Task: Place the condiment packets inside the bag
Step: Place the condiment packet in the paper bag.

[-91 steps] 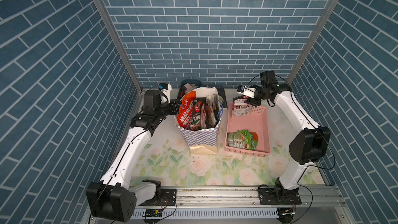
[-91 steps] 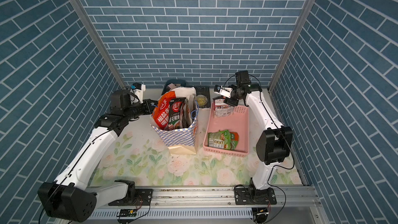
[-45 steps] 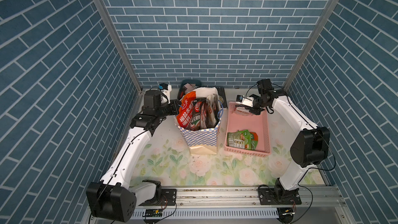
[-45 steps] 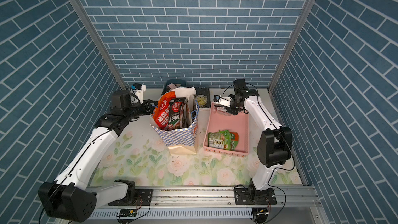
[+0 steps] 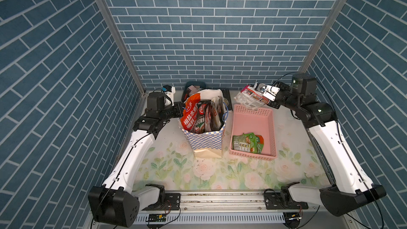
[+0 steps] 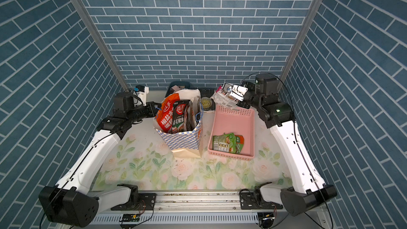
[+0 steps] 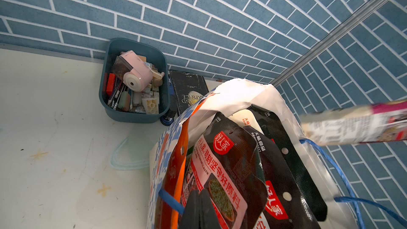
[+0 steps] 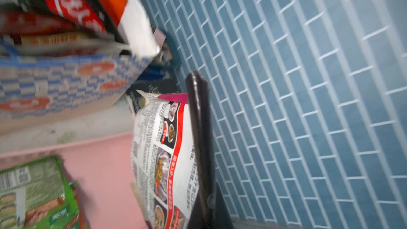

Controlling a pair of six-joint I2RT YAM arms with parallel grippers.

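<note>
While the checkered bag [image 5: 204, 142] already holds several packets [image 5: 198, 117], my left jaws together at its rim, my right jaws clamp a white packet [image 5: 247, 99] over the pink basket [image 5: 253, 120], green packets [image 5: 246, 143] left inside.

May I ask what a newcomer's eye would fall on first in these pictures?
The checkered bag stands in the middle, stuffed with black and orange packets. Beside it, the right end effector holds a white-and-red packet above the far end of the pink basket; green packets lie at its near end.
</note>
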